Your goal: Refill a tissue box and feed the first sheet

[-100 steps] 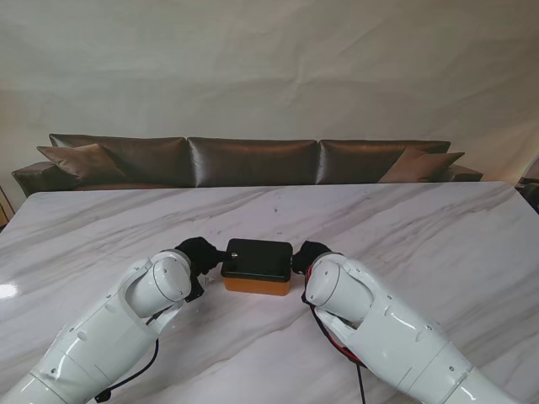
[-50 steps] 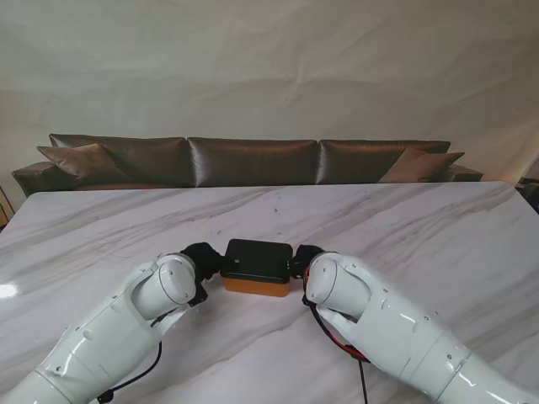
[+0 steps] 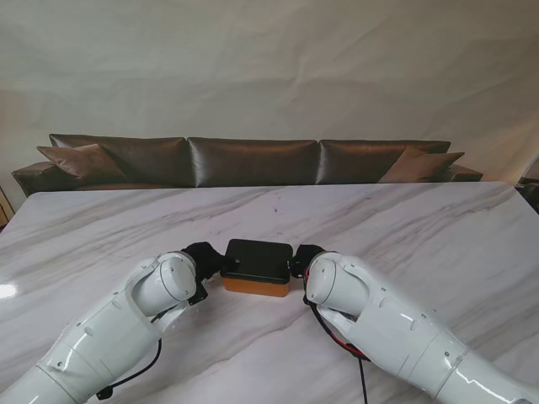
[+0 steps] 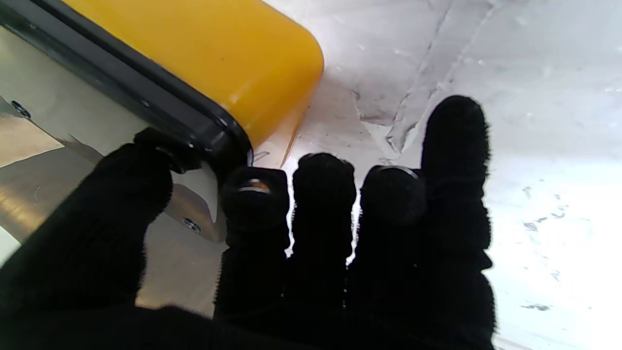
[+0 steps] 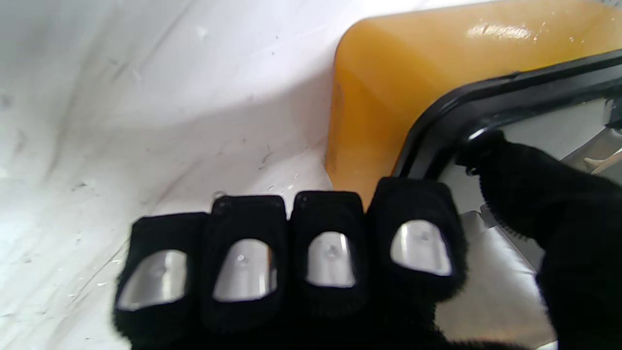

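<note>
A white marble table [image 3: 438, 227] with faint grey veins fills the lower half of the stand's view; its top also shows in both wrist views, pale and lightly flecked. Beyond the table's far edge stands a long dark brown leather sofa [image 3: 253, 162] with three back cushions side by side. A brown throw pillow [image 3: 82, 159] leans at the sofa's left end, and another brown pillow [image 3: 418, 164] leans at its right end. Behind the sofa hangs a plain beige cloth backdrop [image 3: 269, 67], lightly creased.
</note>
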Tool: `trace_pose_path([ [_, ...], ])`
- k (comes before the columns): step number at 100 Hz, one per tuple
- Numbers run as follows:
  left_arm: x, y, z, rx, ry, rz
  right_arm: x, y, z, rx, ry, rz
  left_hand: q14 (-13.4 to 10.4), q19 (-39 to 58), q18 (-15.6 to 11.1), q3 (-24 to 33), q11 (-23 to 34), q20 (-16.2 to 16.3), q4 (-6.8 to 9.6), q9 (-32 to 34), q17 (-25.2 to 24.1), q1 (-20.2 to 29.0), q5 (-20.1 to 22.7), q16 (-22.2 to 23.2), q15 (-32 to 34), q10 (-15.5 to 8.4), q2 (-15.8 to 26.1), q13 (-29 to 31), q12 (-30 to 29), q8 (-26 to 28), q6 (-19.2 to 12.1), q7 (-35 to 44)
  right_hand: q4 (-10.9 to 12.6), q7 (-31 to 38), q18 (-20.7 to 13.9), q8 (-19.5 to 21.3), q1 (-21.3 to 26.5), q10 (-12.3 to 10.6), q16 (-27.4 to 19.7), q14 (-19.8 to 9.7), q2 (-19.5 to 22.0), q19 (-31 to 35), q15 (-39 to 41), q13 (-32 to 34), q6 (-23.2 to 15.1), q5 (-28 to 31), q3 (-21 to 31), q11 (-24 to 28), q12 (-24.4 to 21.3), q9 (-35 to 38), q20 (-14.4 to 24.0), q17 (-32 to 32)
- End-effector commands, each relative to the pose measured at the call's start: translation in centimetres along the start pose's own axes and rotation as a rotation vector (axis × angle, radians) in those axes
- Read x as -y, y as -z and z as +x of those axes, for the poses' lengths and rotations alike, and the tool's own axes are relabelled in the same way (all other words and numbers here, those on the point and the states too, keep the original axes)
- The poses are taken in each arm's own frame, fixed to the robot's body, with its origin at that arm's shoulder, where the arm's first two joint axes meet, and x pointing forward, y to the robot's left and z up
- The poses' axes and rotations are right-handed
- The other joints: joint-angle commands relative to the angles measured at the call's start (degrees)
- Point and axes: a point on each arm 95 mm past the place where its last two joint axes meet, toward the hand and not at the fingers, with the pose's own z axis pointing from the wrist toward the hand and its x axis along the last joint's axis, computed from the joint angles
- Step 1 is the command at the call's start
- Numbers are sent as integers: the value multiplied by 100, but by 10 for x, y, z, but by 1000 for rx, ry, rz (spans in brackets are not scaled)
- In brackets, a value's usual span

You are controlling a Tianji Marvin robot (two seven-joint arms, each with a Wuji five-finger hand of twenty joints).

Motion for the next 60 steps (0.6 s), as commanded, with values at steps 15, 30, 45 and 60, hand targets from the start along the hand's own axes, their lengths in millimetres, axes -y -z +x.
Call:
trace_pose_path([
  [15,-13,-1,-5,14,5,-39,27,-3,-16,54,-36,29,940,6594,-1419,494,183,84,396,241,201,316,102,16,387,-144,-21,222,102,121,-309,-70,-475,192,-582,0,646,77,-70,444,70,519,287,107,106,46,604,170,-36,410,119,-55],
  [30,-9,1,-5,10,59,3,19,5,-13,49,-78,-46,1271,6358,-1067,-1254,-212,235,-18,152,-72,93,262,-19,59,234,806,-33,-130,-590,14,-554,-1683,-288,-551,-58,340,137,-137,488,604,467,144,106,-7,15,-451,-107,-130,413,74,-66],
  [45,-3,5,-7,-5,90,42,10,16,-15,39,-124,-56,1341,6098,-941,-2235,-407,396,-71,-67,-401,-6,131,-33,-157,365,1056,-331,-220,-826,172,-807,-1386,-1309,-553,-450,-195,164,-539,542,1053,134,-523,108,46,-97,-1215,-992,-349,402,-29,-428],
  [60,4,13,-10,-21,138,89,3,29,-18,30,-164,-99,1371,5873,-893,-2892,-544,575,-80,-332,-672,47,-147,-24,-274,500,1192,-577,-262,-969,335,-1061,-1351,-2200,-470,-595,-744,295,-1058,658,1168,-367,-1566,-29,342,-990,-1194,-1986,-347,-67,-158,-960],
])
